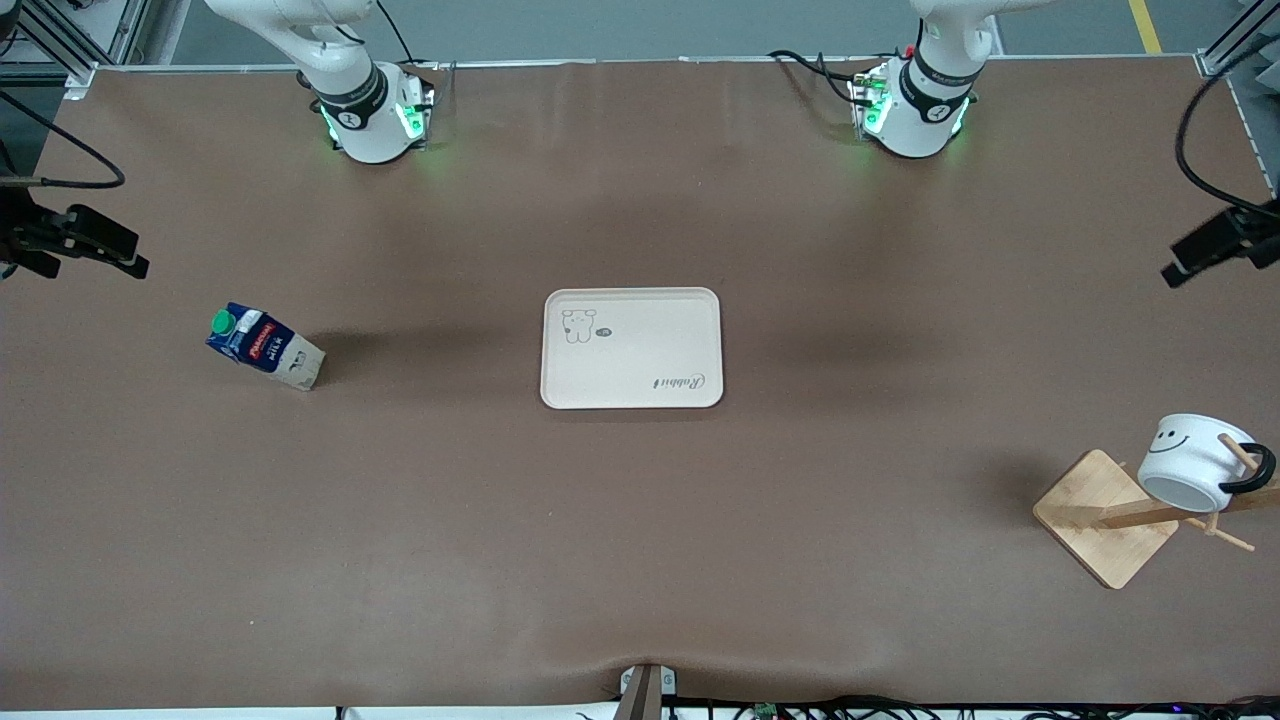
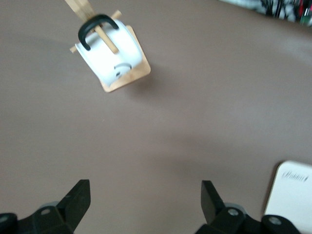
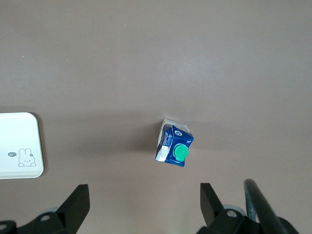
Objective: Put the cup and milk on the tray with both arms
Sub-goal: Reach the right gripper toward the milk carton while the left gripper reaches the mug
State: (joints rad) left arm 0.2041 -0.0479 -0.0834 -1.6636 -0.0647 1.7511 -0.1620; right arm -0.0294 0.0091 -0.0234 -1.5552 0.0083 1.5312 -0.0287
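The left gripper point(image 2: 145, 204) hangs high over bare table point(image 1: 640, 560) with its fingers spread apart and empty; the cup point(image 2: 108, 57) hangs by its black handle on a peg of the wooden rack point(image 2: 126, 80), well ahead of it. The right gripper point(image 3: 145, 207) is likewise spread and empty above the table, with the milk point(image 3: 173, 145) standing upright just ahead of its fingertips. The tray point(image 1: 631, 347) lies mid-table between both, holding nothing.

Milk point(image 1: 264, 346) stood upright toward the right arm's end, tray point(image 1: 632, 348) laid mid-surface — smiley cup point(image 1: 1195, 462) hung on a wooden rack point(image 1: 1110, 516).
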